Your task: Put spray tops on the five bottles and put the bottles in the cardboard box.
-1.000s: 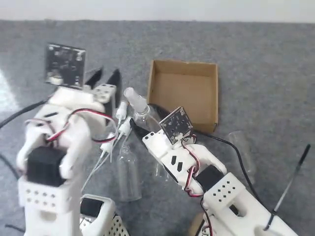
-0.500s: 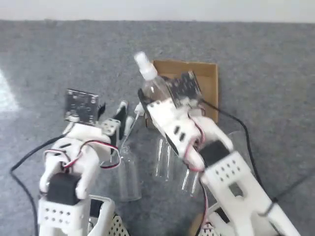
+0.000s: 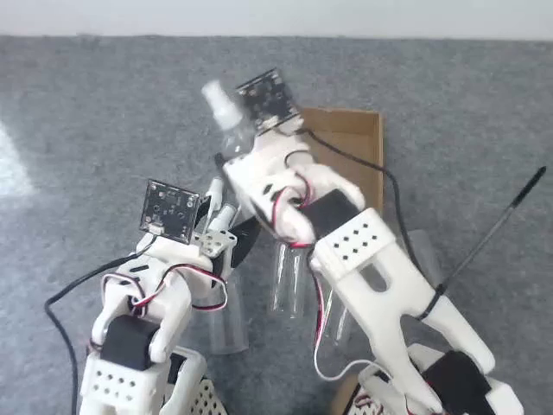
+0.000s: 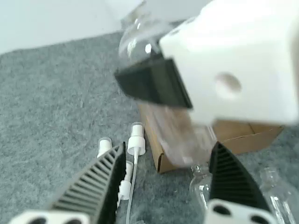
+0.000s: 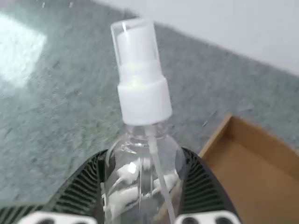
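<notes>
Bottle (image 5: 142, 179) with spray top (image 5: 140, 79) fitted is in the right claw (image 5: 145, 161), jaws closed snug on both sides of the clear body. It is held up off the worktop (image 3: 104, 104), tilted, with the top pointing away from the arm. In the high view it sits at the left far corner of the cardboard box (image 3: 341, 113); can't tell if it's over the rim. Left claw (image 4: 163, 186) is wide open, gripping nothing, well above the worktop, just short of the loose spray tops (image 4: 135, 140). Uncapped bottles (image 3: 289, 277) lie flat between the two arms, near the box.
</notes>
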Robot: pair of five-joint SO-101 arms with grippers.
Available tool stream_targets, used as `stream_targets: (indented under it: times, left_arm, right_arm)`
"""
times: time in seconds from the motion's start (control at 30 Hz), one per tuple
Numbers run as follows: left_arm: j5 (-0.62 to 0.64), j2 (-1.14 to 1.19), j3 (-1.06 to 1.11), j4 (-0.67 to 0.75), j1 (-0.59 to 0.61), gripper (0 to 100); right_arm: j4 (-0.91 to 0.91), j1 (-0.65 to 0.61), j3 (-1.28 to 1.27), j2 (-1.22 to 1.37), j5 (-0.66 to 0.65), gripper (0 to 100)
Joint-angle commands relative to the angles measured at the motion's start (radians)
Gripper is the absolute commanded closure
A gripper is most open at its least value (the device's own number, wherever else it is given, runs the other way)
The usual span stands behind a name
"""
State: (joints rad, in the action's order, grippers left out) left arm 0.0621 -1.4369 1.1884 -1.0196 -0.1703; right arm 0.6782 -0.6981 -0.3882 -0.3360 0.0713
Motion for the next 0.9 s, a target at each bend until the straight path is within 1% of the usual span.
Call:
stream_targets:
  times: [0.0, 0.3, 0.53, 0.63, 0.73, 0.87]
  left_arm:
    - [0.006, -0.015, 0.008, 0.064, -0.003, 73]
    - [0.005, -0.014, 0.010, 0.066, -0.003, 73]
    - [0.005, -0.014, 0.024, 0.083, -0.002, 73]
    - [0.005, -0.015, 0.024, 0.083, 0.035, 73]
    - [0.005, -0.021, 0.019, 0.078, 0.058, 73]
    - [0.003, -0.021, 0.024, 0.077, 0.060, 73]
  right_arm:
    - [0.047, -0.028, 0.069, -0.077, 0.026, 99.2]
    - [0.182, -0.030, 0.069, -0.189, 0.026, 99.2]
    - [0.206, -0.028, 0.058, -0.242, 0.025, 99.2]
    - [0.200, -0.027, 0.040, -0.240, 0.023, 99.2]
    - [0.133, -0.001, 0.018, -0.229, 0.021, 99.2]
    - [-0.056, 0.119, -0.006, -0.168, 0.021, 99.2]
